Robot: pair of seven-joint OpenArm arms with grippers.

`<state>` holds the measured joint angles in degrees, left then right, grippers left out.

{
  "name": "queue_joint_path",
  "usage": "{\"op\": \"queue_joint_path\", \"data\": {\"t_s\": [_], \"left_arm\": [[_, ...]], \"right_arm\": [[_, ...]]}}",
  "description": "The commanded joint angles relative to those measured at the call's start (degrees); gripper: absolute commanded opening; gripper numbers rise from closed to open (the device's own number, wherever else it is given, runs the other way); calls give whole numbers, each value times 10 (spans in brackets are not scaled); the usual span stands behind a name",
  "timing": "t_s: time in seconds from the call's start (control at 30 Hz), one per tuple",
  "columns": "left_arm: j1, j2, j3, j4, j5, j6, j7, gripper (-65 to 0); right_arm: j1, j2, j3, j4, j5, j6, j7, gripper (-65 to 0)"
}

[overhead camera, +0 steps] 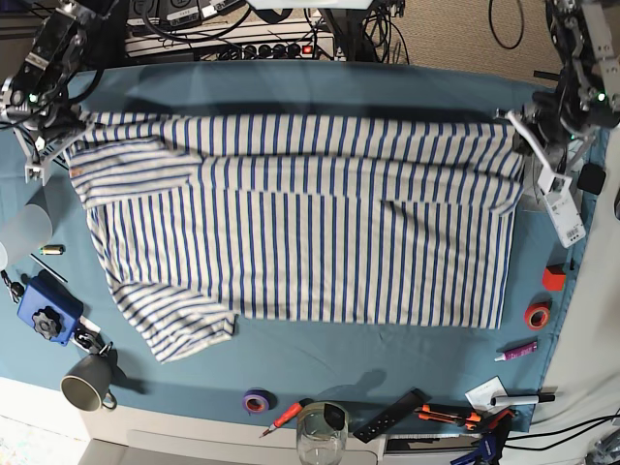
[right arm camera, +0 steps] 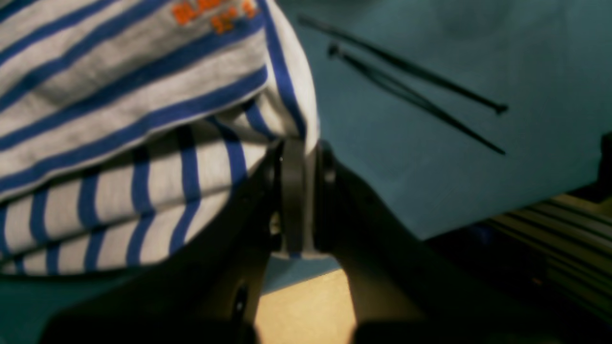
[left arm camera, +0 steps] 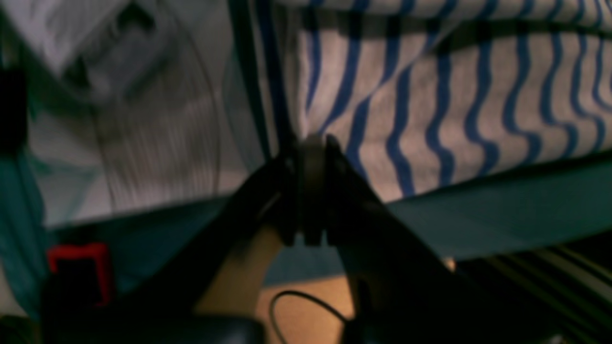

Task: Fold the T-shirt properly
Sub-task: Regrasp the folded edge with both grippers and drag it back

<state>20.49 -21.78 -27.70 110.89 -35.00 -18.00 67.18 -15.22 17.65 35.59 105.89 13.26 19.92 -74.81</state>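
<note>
Robotics lab workbench, teal table cloth [overhead camera: 387,87], power strip [overhead camera: 262,48] and tangled cables behind it, tape rolls [overhead camera: 256,400], screwdriver [overhead camera: 281,418] along its front edge

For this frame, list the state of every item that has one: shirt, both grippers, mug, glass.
T-shirt: spread on the table, top edge folded over, both top corners pinched.
Left gripper: shut on the T-shirt.
Right gripper: shut on the T-shirt.
Mug: upright at the front edge.
Glass: upright.
</note>
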Motion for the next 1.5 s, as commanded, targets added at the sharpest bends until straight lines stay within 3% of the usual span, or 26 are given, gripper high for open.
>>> {"op": "queue_joint_path", "data": {"t_s": [0.0, 0.37, 0.9, 0.97, 1.0, 1.07, 1.17, 1.33, 1.47], "left_arm": [[7, -11, -12, 12, -10, 1, -5, -650], [53, -11, -19, 14, -23, 0, 23, -650], [63, -11, -19, 14, -17, 0, 3, -650], [63, -11, -19, 14, -17, 0, 3, -604], [63, -11, -19, 14, -17, 0, 3, -570], [63, -11, -19, 14, -17, 0, 3, -515], [63, -11, -19, 14, -16, 0, 6, -483], [64, -11, -19, 40, 8, 0, 21, -483], [64, -11, -19, 99, 59, 0, 16, -483]], "right_arm": [[-7, 11, 5, 15, -13, -3, 6, -650], [-62, 11, 5, 21, 18, -4, -15, -650], [-75, 11, 5, 21, 35, 4, -12, -650], [-75, 11, 5, 21, 45, 16, -13, -650], [-75, 11, 5, 21, 52, 20, -14, -641], [-75, 11, 5, 21, 54, 26, -17, -560], [-75, 11, 5, 21, 54, 26, -19, -467], [-75, 11, 5, 50, 54, 21, -45, -463], [-75, 11, 5, 104, 53, 21, -30, -463]]}}
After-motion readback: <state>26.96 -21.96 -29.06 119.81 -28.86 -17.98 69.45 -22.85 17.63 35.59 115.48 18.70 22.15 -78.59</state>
